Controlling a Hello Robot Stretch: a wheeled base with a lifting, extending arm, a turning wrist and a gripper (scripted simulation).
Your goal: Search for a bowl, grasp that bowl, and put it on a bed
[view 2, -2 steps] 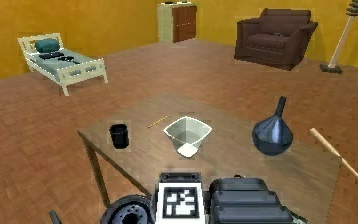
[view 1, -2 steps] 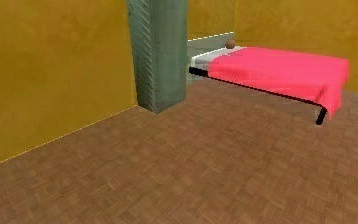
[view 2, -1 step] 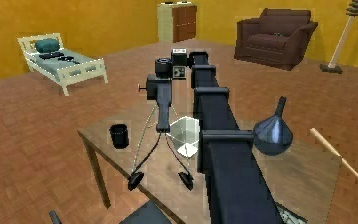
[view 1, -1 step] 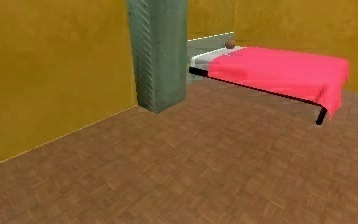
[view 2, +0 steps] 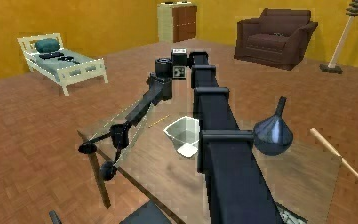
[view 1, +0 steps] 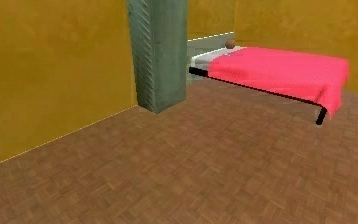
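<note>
In the arm side view the arm [view 2: 225, 140] stretches out above a wooden table [view 2: 312, 188]. The gripper [view 2: 163, 72] slants back down to the left from its far end. The fingers are spread, and we see nothing between them. A pale dish [view 2: 184, 135] – possibly the bowl – rests on the table just left of the arm, and a dark flared vase [view 2: 275, 130] stands to the arm's right. Farther out we see a small bed [view 2: 65, 65] with a teal pillow [view 2: 47, 45], and a brown armchair [view 2: 275, 38]. In the forward view a pink bed [view 1: 282, 72] lies beyond a grey-green pillar [view 1: 159, 55], with a reddish ball [view 1: 230, 46] near its head.
</note>
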